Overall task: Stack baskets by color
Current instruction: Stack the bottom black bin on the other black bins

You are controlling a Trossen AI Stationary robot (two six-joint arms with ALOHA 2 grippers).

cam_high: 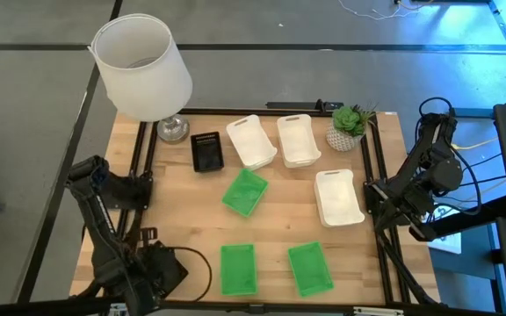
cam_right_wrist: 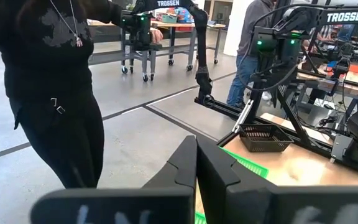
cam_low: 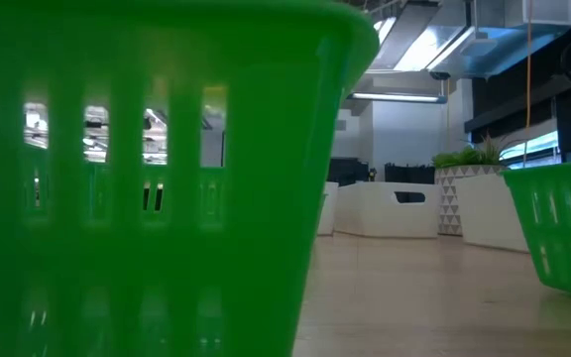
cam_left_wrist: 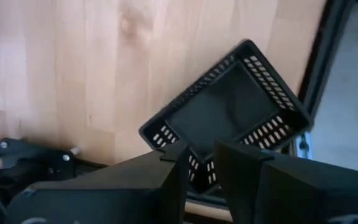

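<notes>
Near the table's near left corner my left gripper (cam_left_wrist: 201, 152) points down, part open above a black basket (cam_left_wrist: 229, 112) that shows under the arm in the right wrist view (cam_right_wrist: 265, 138). In the high view the arm (cam_high: 152, 268) partly hides this basket. A second black basket (cam_high: 206, 151) sits on its base by the lamp foot. Three white baskets (cam_high: 251, 140) (cam_high: 298, 139) (cam_high: 338, 197) and three green baskets (cam_high: 245, 191) (cam_high: 237, 269) (cam_high: 310, 268) lie singly on the table. My right gripper (cam_right_wrist: 196, 163) is shut, holds nothing, and waits level at the right edge. My left gripper has nothing between its two fingers. The fingers come from above, pointing down. The basket sits about level, open side up, on the table, by the table's edge rail.
A big white lampshade (cam_high: 140, 66) stands at the far left corner and a small potted plant (cam_high: 350, 127) at the far right. Bare wood lies between the green baskets and the left arm. A person in black (cam_right_wrist: 48, 81) stands beyond the table.
</notes>
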